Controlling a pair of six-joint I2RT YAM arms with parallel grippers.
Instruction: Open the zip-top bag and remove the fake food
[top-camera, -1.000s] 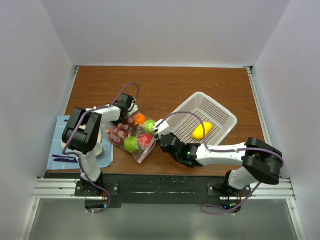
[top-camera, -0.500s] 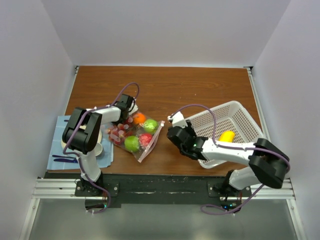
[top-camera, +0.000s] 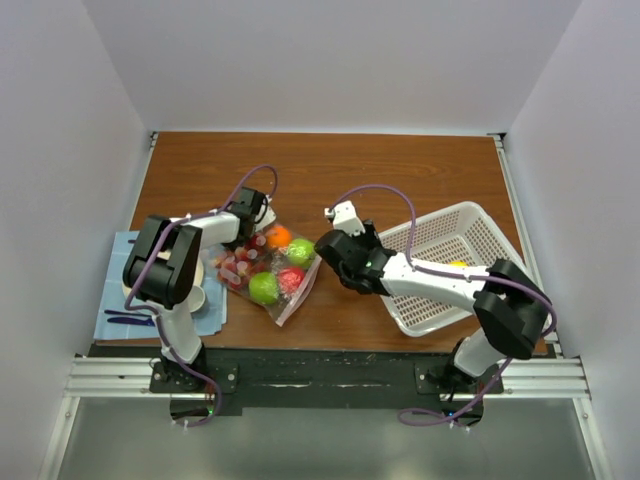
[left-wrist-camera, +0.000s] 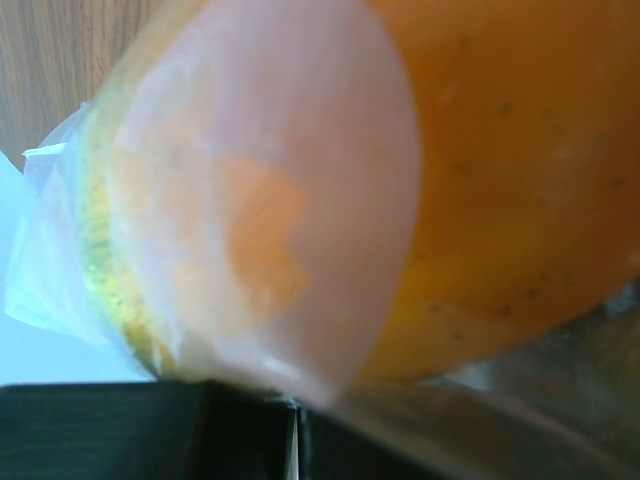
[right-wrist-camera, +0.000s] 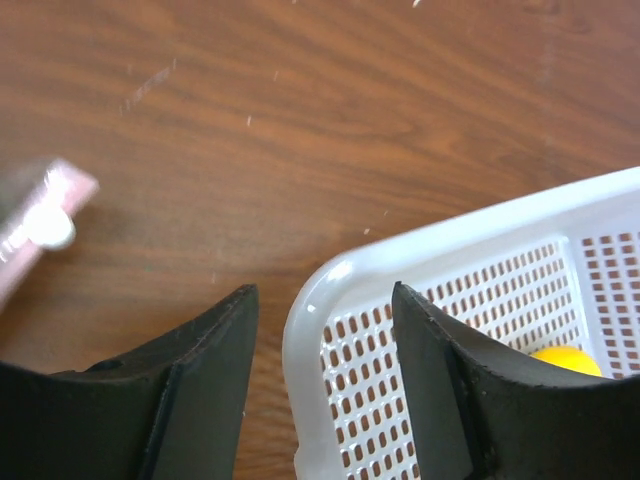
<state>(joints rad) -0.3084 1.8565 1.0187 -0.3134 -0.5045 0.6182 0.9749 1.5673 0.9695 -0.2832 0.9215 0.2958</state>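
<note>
The white plastic mesh basket (top-camera: 489, 224) sits flat on the brown wooden table (top-camera: 350, 170) at the right, no longer tipped up against the mouth of the bag as it is a second earlier. The right gripper (right-wrist-camera: 322, 330) has let its hold go: its jaws now stand apart, straddling the basket's rounded corner rim without pinching it. One yellow mango-like plastic piece (right-wrist-camera: 566, 360) lies inside the basket, so the first item of fake food looks delivered.

Across the table, the left gripper (left-wrist-camera: 295, 435) has not moved, its jaws pressed together on the upper corner of the clear, crinkly plastic zip-top bag (top-camera: 296, 301), with film running down into the dark fingers. Through that film the wrist view shows the glossy orange (left-wrist-camera: 500, 200) close up.

The bag lies left of centre, just beside the right arm's wrist, and holds the rest of the load:
- two green apples (top-camera: 263, 288)
- a red apple (top-camera: 290, 278)
- the orange
- a bunch of red grapes (top-camera: 235, 265)

By this reading the task is only begun. With the basket set down and the right jaws free, that arm seems ready to return to the bag's open end for another fruit.
</note>
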